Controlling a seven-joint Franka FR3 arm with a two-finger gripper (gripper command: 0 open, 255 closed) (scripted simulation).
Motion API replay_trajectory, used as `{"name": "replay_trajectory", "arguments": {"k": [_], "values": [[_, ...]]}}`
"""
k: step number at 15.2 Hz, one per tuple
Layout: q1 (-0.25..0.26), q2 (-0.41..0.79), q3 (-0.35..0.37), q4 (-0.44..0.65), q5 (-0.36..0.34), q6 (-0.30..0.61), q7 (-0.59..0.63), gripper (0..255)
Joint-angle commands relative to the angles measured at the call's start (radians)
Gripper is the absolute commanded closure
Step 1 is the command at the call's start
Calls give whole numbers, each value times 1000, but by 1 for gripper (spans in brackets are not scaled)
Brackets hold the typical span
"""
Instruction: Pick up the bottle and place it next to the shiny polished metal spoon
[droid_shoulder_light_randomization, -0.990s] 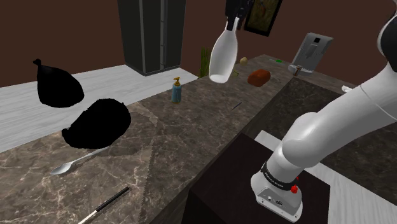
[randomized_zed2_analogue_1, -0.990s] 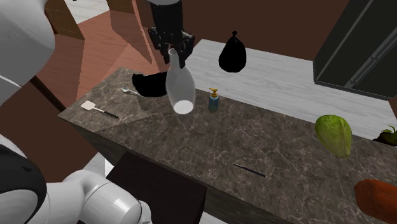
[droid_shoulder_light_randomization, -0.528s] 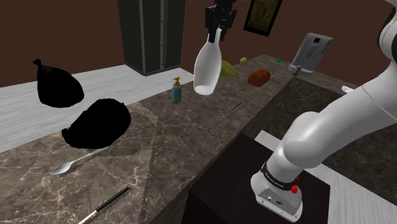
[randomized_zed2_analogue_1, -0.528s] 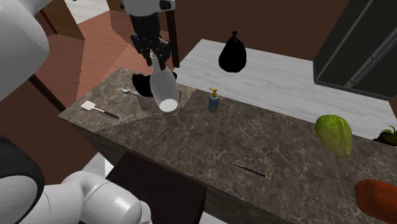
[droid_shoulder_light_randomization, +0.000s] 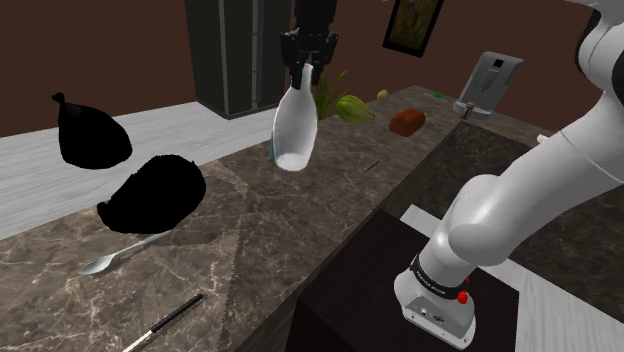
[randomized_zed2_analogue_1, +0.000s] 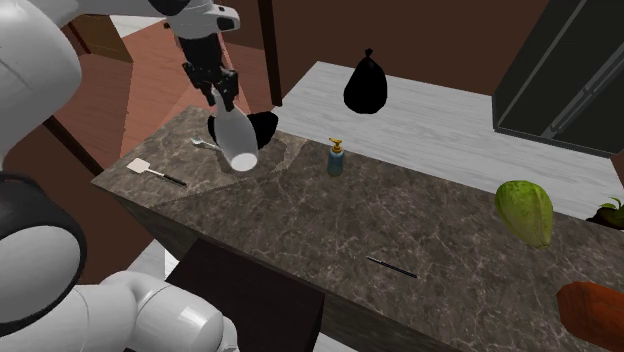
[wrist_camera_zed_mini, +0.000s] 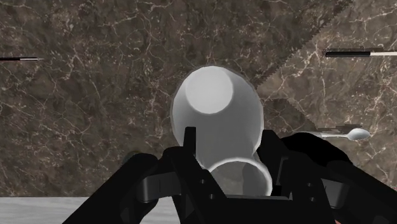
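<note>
Shifted the gripper (droid_shoulder_light_randomization: 308, 62) and the bottle (droid_shoulder_light_randomization: 296, 130) toward the shoulder view's left and somewhat lower than a second ago, from beside the framed picture to in front of the dark cabinet (droid_shoulder_light_randomization: 235, 55). Moved likewise toward the second exterior view's left, away from the small dispenser (randomized_zed2_analogue_1: 337, 158) and nearer the bench (randomized_zed2_analogue_1: 420, 230) end.

Held the gripper clamped on the bottle's narrow neck, one black finger on each side of it. Confirmed in the wrist view: fingers pressed against the white neck, round base facing away from the camera toward the marbled surface. Carried the bottle clear of the bench, neck up, body tilted so that the base showed in both exterior views.

Raised the arm (droid_shoulder_light_randomization: 520, 190) from the stand (droid_shoulder_light_randomization: 400, 290) in a steep bend, up past the top edge of the shoulder view, then brought the black hand down into that view from above, pointing at the bench.

Left the spoon (droid_shoulder_light_randomization: 122, 255) lying flat near the shoulder view's lower left, just beside a black bag-like shape (droid_shoulder_light_randomization: 155, 193), well apart from the bottle. Noted the spoon's bowl in the wrist view, beyond one finger, with the bag-like shape between.
</note>
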Motion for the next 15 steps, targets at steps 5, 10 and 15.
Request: {"name": "replay_trajectory", "arguments": {"k": [5, 10, 15], "values": [[42, 85, 95, 7, 9, 80, 136, 255], [78, 187, 171, 47, -8, 140, 252, 255], [123, 317, 239, 121, -52, 187, 372, 255]]}}
